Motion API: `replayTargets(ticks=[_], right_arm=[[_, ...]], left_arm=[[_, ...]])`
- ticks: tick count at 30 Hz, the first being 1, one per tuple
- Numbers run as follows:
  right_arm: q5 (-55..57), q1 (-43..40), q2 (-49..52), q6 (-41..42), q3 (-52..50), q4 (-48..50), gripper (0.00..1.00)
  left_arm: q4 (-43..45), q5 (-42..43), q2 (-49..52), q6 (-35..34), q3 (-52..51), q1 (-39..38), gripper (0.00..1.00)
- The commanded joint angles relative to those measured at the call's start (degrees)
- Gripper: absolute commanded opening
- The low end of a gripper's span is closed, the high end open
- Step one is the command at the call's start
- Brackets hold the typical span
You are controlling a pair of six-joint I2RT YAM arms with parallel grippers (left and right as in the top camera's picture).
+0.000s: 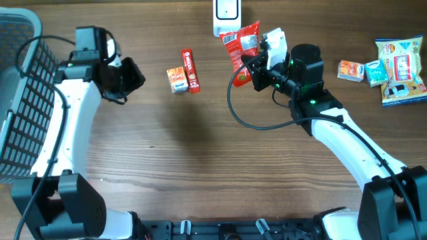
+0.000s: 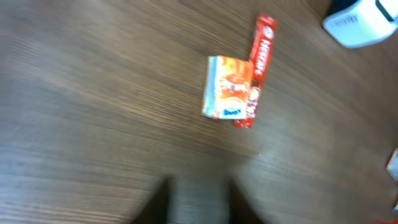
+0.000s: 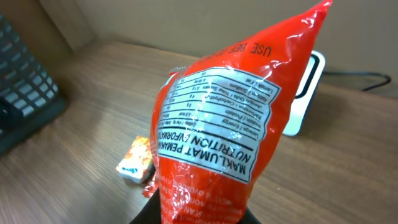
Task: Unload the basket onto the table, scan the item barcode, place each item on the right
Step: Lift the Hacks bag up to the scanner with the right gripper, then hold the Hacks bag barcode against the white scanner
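at far edge of table (image 1: 200, 173): red bag (image 1: 241, 44) clenched in right gripper (image 1: 253, 69), beside scanner (image 1: 227, 12)
left gripper (image 1: 135, 76): released, empty
care: barcode is to be faced toward scanner

The basket (image 1: 20, 100) sits at the table's (image 1: 200, 167) left edge; right of it, toward the middle, the small box (image 1: 176, 80) lies touching the stick pack (image 1: 191, 71), with the box on the left. The scanner (image 1: 227, 17) stands at the far edge; just before it the bag (image 1: 241, 47) is held off the table in the right gripper (image 1: 255, 72); a cluster of packets (image 1: 393, 70) lies well apart at the far right.
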Motion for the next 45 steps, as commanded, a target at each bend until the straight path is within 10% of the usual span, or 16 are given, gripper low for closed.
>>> replayTargets(ticks=[1,2,3,4,18,26,37,45], right_arm=[[-0.31,0.13,-0.68,-4.81,0.31,1.27,0.04],[-1.03,0.15,-0.68,-6.38,0.31,1.42,0.04],[-2.84,0.28,-0.68,-9.46,0.31,1.77,0.04],[-4.35,0.48,-0.68,-11.58,0.31,2.25,0.04],[-9.22,2.01,-0.68,-16.46,0.31,9.84,0.04],[14.08,2.03,-0.68,-18.27,0.31,9.99,0.04],[35.01,4.85,2.47,-66.97,0.31,16.85,0.04],[32.83,5.09,16.13,-102.09,0.42,43.65,0.05]], left_arm=[[-0.52,-0.39,-0.39,0.04,-0.07,2.32,0.46],[-0.52,-0.42,-0.39,0.04,-0.07,2.64,0.57],[-0.48,-0.42,-0.39,0.07,-0.07,2.80,0.97],[-0.46,-0.57,-0.39,0.07,-0.07,2.86,1.00],[-0.46,-2.78,-0.39,0.04,-0.07,2.84,1.00],[-0.46,-2.78,-0.39,0.04,-0.07,2.84,1.00],[-0.46,-2.78,-0.39,0.04,-0.07,2.84,1.00],[-0.46,-2.78,-0.39,0.04,-0.07,2.84,1.00]])
